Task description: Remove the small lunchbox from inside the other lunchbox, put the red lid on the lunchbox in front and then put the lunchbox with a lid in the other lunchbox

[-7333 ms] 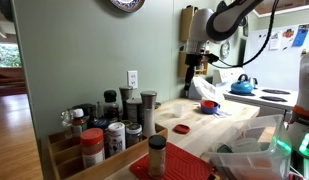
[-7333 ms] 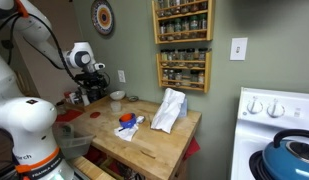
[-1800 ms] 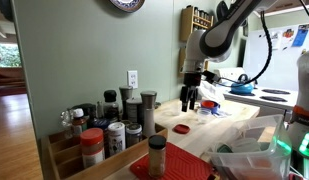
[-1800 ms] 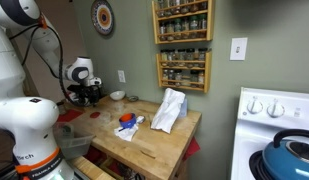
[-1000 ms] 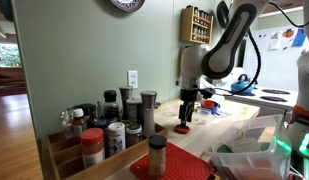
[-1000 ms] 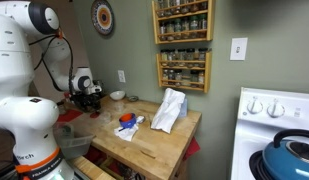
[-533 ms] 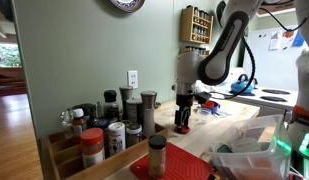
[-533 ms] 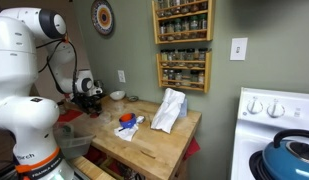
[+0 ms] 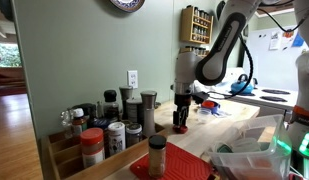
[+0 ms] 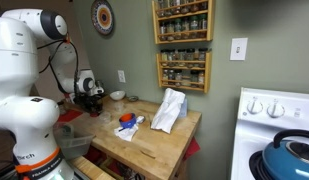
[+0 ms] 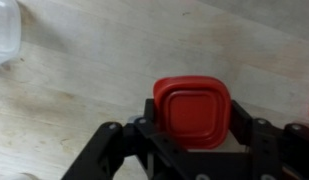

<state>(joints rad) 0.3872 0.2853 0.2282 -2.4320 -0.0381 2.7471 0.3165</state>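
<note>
Lower than a second ago, the gripper (image 11: 192, 128) has come down over the red lid (image 11: 192, 106), which lies flat on the wooden counter (image 11: 94, 60) at lower centre of the wrist view, its jaws spread to either side, seemingly to pinch its edges.

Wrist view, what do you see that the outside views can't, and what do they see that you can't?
Only the wrist view: the whole top of the red lid, framed by the gripper's fingers. Only an exterior view: the spice jars, the blue kettle and the arm. Both: the gripper and the wooden table.
</note>
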